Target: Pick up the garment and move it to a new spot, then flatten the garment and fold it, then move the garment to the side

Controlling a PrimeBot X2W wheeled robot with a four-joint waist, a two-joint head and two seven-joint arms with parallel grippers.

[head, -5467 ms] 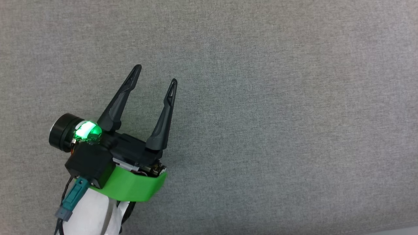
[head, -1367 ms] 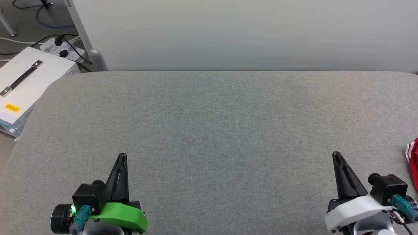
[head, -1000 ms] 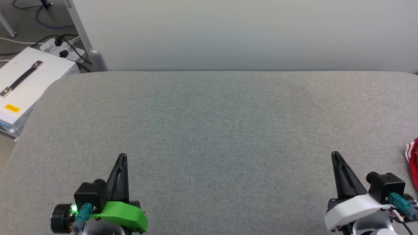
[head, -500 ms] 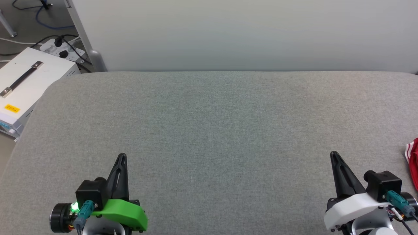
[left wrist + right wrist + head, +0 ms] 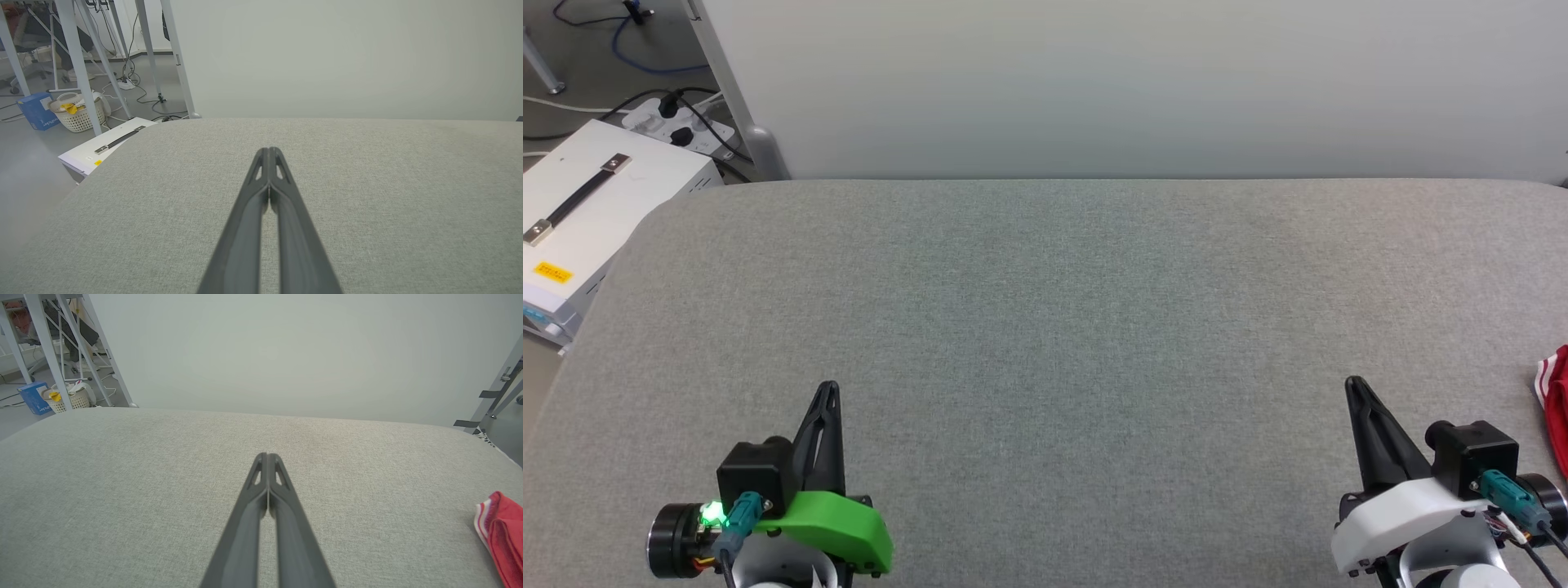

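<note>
Left tool (image 5: 826, 390) is held level, well above the grey table (image 5: 1062, 310), fingers pressed together, empty. Right tool (image 5: 1354, 385) is the same: together, nothing held. The shirt (image 5: 1556, 400) lies at the table's far right edge, past the right tool. Only a red, stripe-trimmed corner shows, so whether it's folded I can't tell. To reach it well, turn right first, part the right fingers before descending, and pinch cloth, not table.

A grey fabric counter (image 5: 1045, 310) met a pale partition (image 5: 1135, 82) at its far edge; a white case (image 5: 605, 188) stood on the floor (image 5: 28, 171), far left.
</note>
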